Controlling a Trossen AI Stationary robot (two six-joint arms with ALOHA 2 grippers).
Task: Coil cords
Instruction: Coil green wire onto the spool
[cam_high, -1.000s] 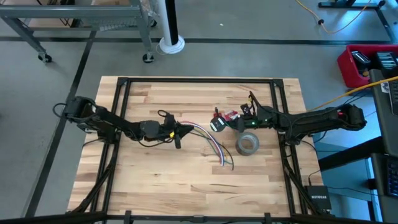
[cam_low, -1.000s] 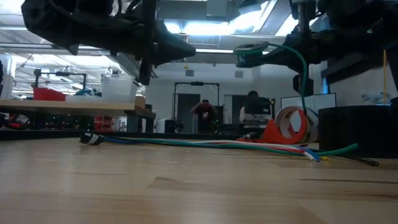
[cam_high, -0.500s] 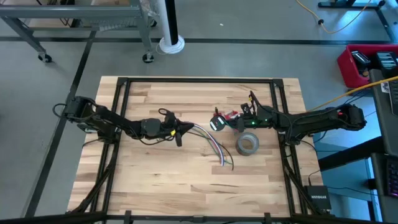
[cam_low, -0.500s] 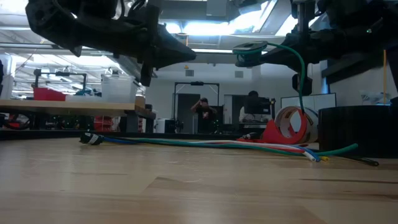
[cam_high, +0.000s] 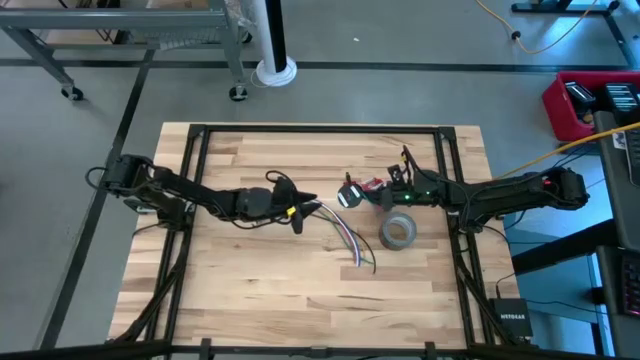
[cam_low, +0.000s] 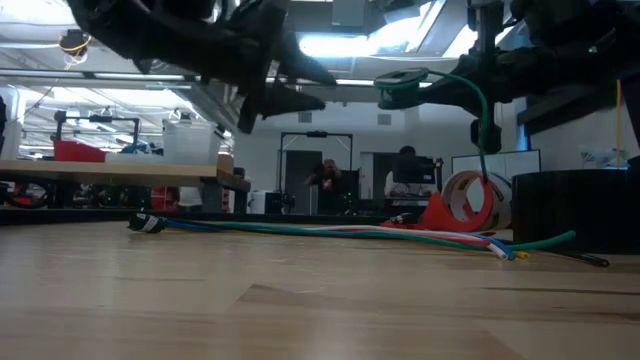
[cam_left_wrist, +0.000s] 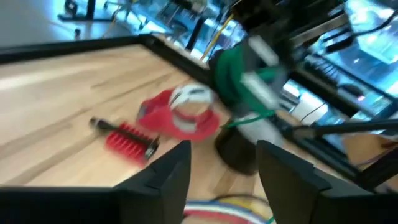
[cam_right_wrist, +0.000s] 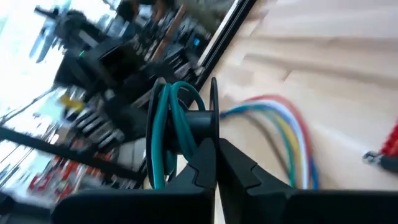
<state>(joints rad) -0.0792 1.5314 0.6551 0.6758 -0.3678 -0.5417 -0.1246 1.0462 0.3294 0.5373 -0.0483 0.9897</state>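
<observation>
My left end effector (cam_high: 300, 212) hung released over the near end of the multicoloured cords (cam_high: 342, 236), which lay loose and uncoiled at worktop (cam_high: 250, 300) centre. Farther, at two o'clock, my right end effector (cam_high: 350, 193) stayed clenched on the green wire (cam_right_wrist: 169, 134), already partly wound. Most coiling remained, I judged.
</observation>
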